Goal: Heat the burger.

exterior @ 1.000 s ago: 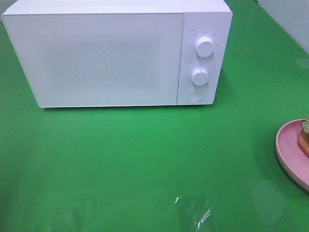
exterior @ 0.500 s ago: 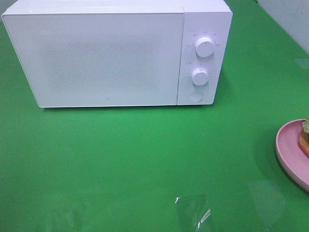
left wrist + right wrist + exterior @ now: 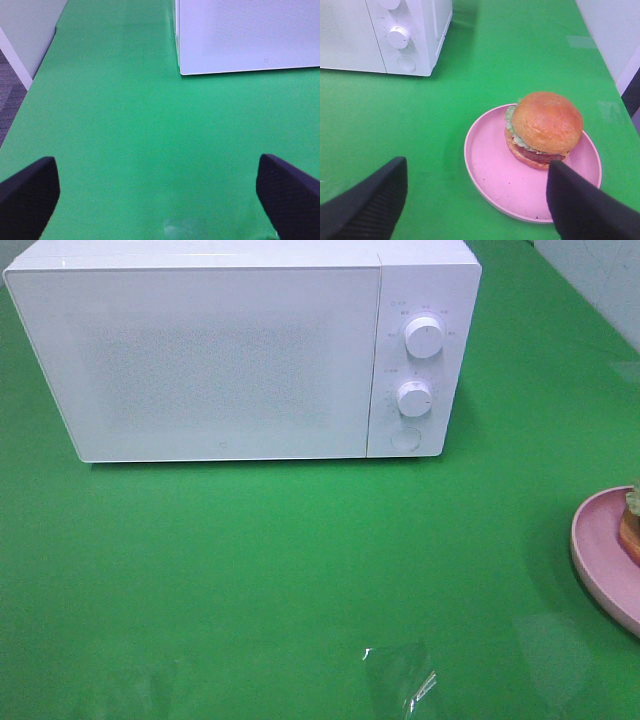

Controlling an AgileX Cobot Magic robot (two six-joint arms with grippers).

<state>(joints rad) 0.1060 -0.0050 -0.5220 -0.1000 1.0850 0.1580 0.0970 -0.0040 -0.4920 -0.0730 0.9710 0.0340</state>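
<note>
Two grippers, both mine, both empty. Left gripper (image 3: 157,192): jaws spread wide over bare green table (image 3: 300,560), with the microwave (image 3: 240,350) ahead, its door shut. Right gripper (image 3: 477,200): jaws apart, hanging above the near rim of the pink plate (image 3: 492,175), nothing between them. Burger (image 3: 544,129) sits upright on the plate, off-centre toward the far side, lettuce edge showing under the bun. From the high camera, plate and burger lie at the table's right edge, well apart from the microwave, mostly cut off.
</note>
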